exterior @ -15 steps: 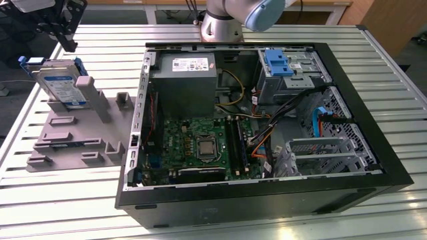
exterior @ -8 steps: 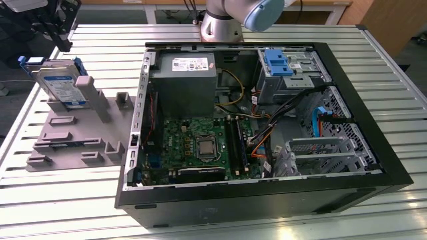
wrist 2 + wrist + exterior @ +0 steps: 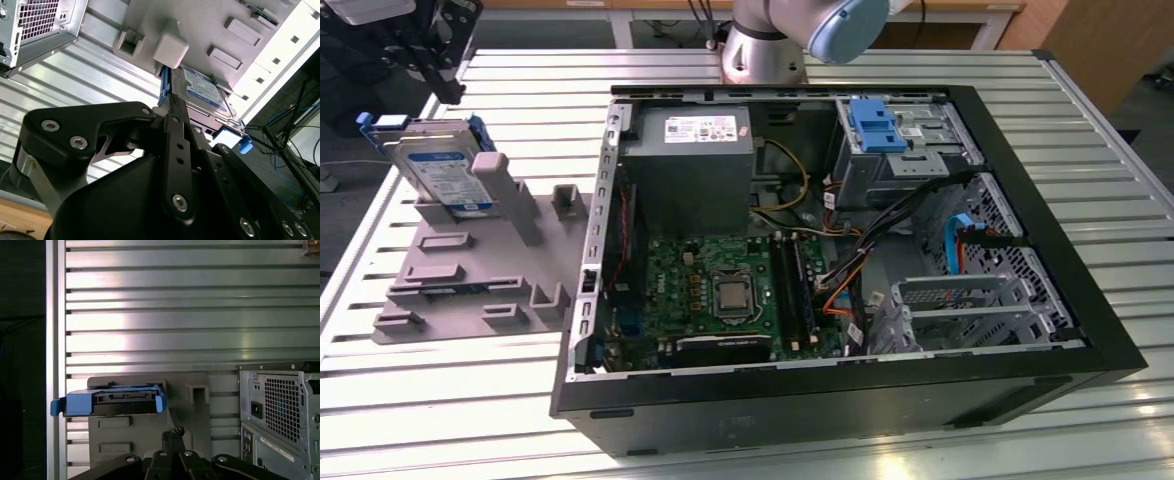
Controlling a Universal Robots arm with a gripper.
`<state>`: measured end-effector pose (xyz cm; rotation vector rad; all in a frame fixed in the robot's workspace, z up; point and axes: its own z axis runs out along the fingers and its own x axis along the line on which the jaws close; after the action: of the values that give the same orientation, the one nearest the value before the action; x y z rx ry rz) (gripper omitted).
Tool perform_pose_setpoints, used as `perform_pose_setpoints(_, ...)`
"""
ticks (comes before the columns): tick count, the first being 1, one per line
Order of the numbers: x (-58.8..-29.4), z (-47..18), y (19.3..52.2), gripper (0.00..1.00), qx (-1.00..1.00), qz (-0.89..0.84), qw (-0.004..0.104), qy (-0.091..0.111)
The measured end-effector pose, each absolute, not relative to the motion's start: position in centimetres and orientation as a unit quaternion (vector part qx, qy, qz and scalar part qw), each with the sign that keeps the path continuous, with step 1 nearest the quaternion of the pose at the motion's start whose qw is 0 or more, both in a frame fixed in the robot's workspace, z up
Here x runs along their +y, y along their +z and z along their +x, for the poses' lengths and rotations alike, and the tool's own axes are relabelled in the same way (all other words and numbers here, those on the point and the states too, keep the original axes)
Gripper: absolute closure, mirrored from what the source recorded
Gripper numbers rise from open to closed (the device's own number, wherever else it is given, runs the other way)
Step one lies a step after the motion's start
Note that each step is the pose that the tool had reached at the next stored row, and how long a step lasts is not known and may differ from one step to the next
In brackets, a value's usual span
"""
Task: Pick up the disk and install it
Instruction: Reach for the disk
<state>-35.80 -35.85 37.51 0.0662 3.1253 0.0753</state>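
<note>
The disk (image 3: 438, 170) stands on edge in the grey holder (image 3: 467, 275), on the exterior view's left of the open computer case (image 3: 1067, 330). It's not lifted and not installed, so by my reckoning the whole job is left. The gripper (image 3: 172, 432) hangs near the disk's blue-framed edge, clear of it. In the first wrist view its fingers look pressed together on nothing, though the angle is awkward.

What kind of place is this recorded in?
Likely a robotics lab workbench: an open computer case lies on a slotted aluminium table, with the disk propped in a grey fixture beside it.
</note>
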Motion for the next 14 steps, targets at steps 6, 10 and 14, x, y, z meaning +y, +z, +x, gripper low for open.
perform_pose_setpoints(6, -35.85, -36.09, 37.51, 0.89, 0.999, 0.021, 0.007, 0.024)
perform_pose_setpoints(10, -35.85, -36.47, 37.51, 0.89, 0.999, 0.021, 0.007, 0.024)
perform_pose_setpoints(14, -35.85, -36.49, 37.51, 0.89, 0.999, 0.021, 0.007, 0.024)
